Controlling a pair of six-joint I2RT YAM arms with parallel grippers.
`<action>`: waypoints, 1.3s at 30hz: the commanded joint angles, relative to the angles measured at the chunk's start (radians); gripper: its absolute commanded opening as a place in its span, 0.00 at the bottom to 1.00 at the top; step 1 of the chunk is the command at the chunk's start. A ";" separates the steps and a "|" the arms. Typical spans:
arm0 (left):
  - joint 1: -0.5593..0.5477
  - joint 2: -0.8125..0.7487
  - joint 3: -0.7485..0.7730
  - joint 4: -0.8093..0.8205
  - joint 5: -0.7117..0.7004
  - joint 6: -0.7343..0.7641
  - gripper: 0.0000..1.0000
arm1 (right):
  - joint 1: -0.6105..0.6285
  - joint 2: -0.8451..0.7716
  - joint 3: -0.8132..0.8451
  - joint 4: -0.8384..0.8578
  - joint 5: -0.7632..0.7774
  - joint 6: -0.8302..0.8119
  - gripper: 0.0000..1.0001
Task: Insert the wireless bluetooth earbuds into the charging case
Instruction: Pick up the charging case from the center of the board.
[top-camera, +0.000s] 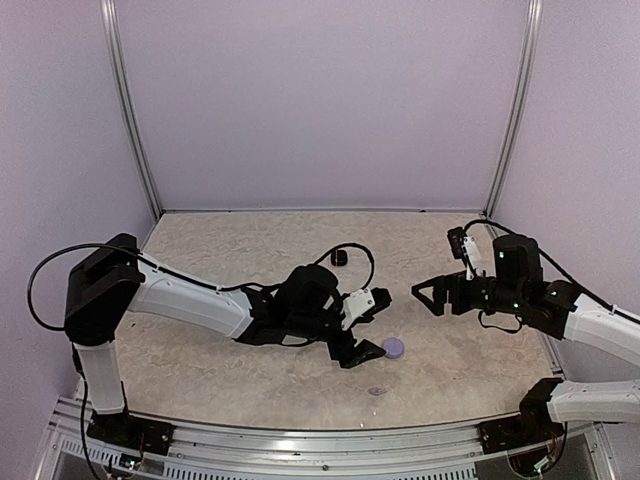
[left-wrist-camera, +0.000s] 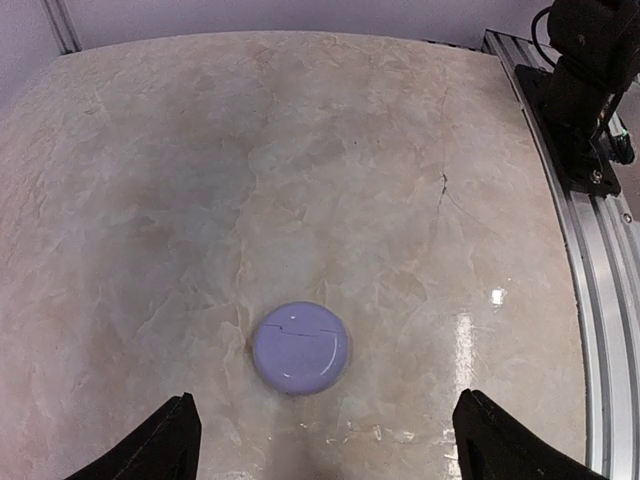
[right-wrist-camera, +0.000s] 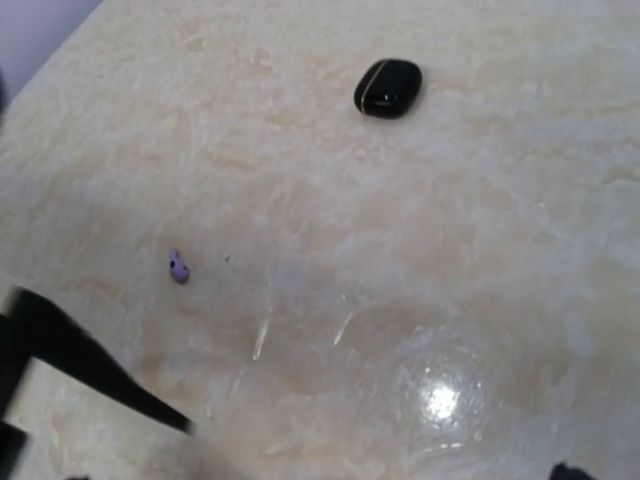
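A closed round lavender charging case (top-camera: 394, 347) lies on the marble table, just right of my left gripper (top-camera: 362, 350). In the left wrist view the case (left-wrist-camera: 300, 347) lies lid shut just ahead of the open, empty gripper (left-wrist-camera: 330, 450). A closed black charging case (top-camera: 340, 257) sits further back and also shows in the right wrist view (right-wrist-camera: 388, 87). One lavender earbud (right-wrist-camera: 179, 266) lies loose on the table. A small lavender speck (top-camera: 376, 391) lies near the front edge. My right gripper (top-camera: 422, 293) is open and empty above the table. The black earbuds are not visible.
The marble table (top-camera: 250, 240) is walled by pale panels on three sides. An aluminium rail (left-wrist-camera: 600, 300) with the right arm's base (left-wrist-camera: 585, 90) runs along the near edge. Black cables loop over the left arm near the black case.
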 joint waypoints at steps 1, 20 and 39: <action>-0.006 0.099 0.107 -0.064 0.070 0.104 0.86 | -0.012 -0.052 -0.034 0.055 -0.011 -0.028 0.99; 0.002 0.371 0.375 -0.207 0.096 0.224 0.72 | -0.014 -0.213 -0.115 0.091 -0.045 -0.054 0.99; 0.087 0.165 0.138 -0.006 0.406 0.058 0.40 | -0.015 -0.264 -0.173 0.216 -0.225 -0.129 0.85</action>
